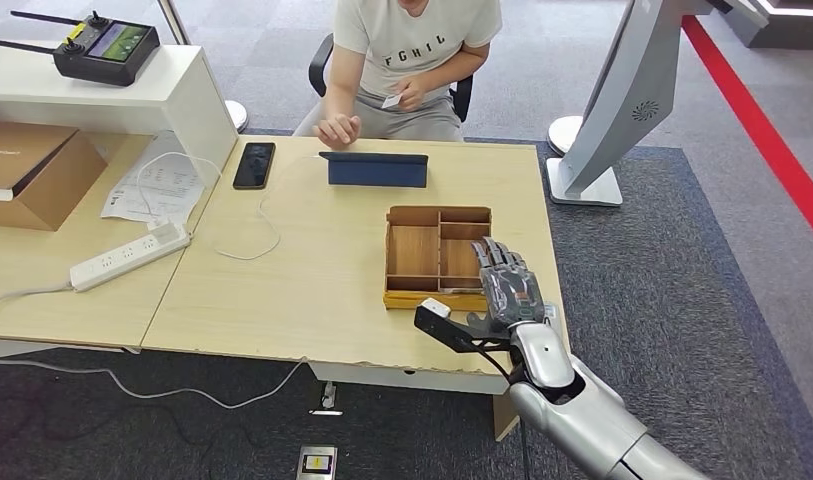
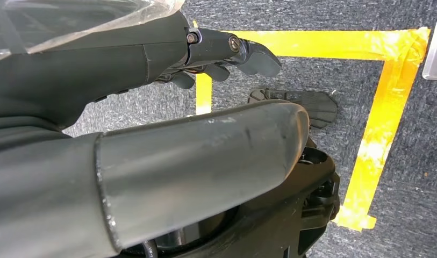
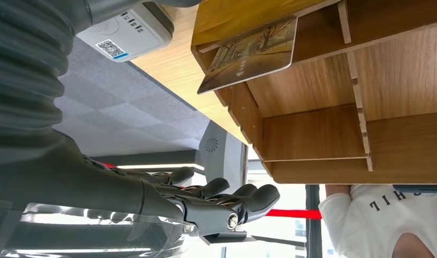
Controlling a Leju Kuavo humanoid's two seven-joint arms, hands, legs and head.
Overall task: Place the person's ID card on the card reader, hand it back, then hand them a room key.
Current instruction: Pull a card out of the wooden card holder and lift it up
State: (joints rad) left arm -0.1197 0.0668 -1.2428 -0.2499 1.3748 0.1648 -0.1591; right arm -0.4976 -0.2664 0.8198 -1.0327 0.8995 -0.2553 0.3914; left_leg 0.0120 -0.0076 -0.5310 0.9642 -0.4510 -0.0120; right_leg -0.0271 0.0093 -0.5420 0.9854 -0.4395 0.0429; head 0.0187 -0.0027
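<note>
The right hand (image 1: 504, 283) hovers over the near right corner of the wooden box (image 1: 414, 250) on the bench (image 1: 312, 290), its fingers (image 3: 221, 193) spread a little and holding nothing. The right wrist view shows a room key card (image 3: 251, 54) leaning tilted in one box compartment, long side along the wall, with the white card reader (image 3: 127, 32) just beside the box. The person (image 1: 412, 50) holds a small white card (image 1: 391, 101), and the left hand (image 2: 151, 64) hangs over the floor with open, empty fingers.
</note>
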